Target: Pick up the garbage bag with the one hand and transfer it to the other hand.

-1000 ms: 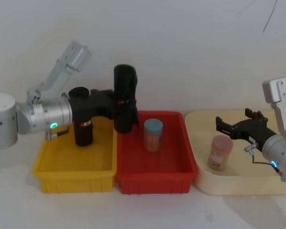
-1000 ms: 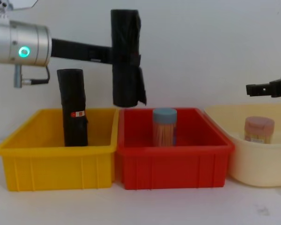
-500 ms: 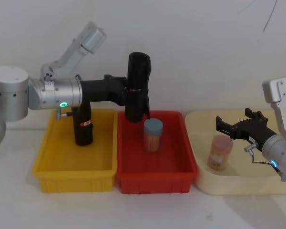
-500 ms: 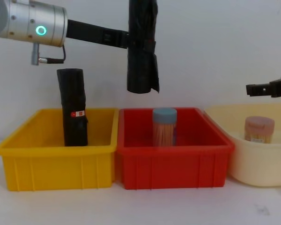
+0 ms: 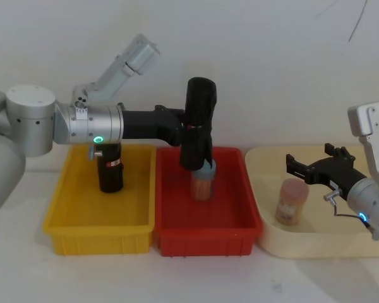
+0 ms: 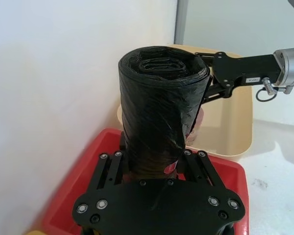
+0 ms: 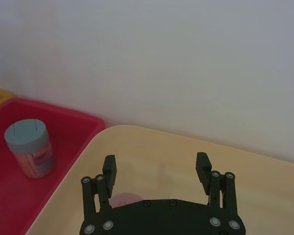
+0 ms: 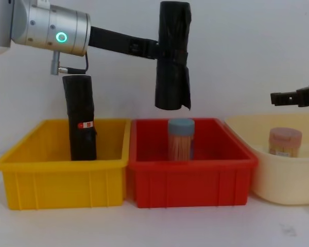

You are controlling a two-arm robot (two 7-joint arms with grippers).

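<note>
Left tool (image 5: 194,129), on the arm with the green ring light, reaches out level from the left. Its two black fingers (image 6: 112,169) are closed around the middle of the garbage bag (image 8: 172,87), one on each side of the roll. The bag stands upright in that grip, well up in the air. In the chest view its lower end hangs over the red bin (image 8: 190,180), just above the blue-lidded jar (image 8: 181,139) of sticks and clear of the lid. A loose flap of plastic runs down the bag's right side.

To the left, touching the red bin, sits the yellow bin (image 5: 98,237). A slimmer black roll (image 8: 80,118) with a small red sticker stands upright in it, under the left arm.

Far to the right, the right tool (image 5: 292,165), on the arm with the blue ring light, hangs over the cream tub (image 5: 316,246). Its fingers (image 7: 109,166) are spread wide, nothing is between them, and they point left toward the bag, well apart from it. A pink-lidded jar (image 5: 292,202) stands in the tub just below this tool. Both bins and the tub rest on the white desk (image 5: 177,278), with a plain pale wall behind.
</note>
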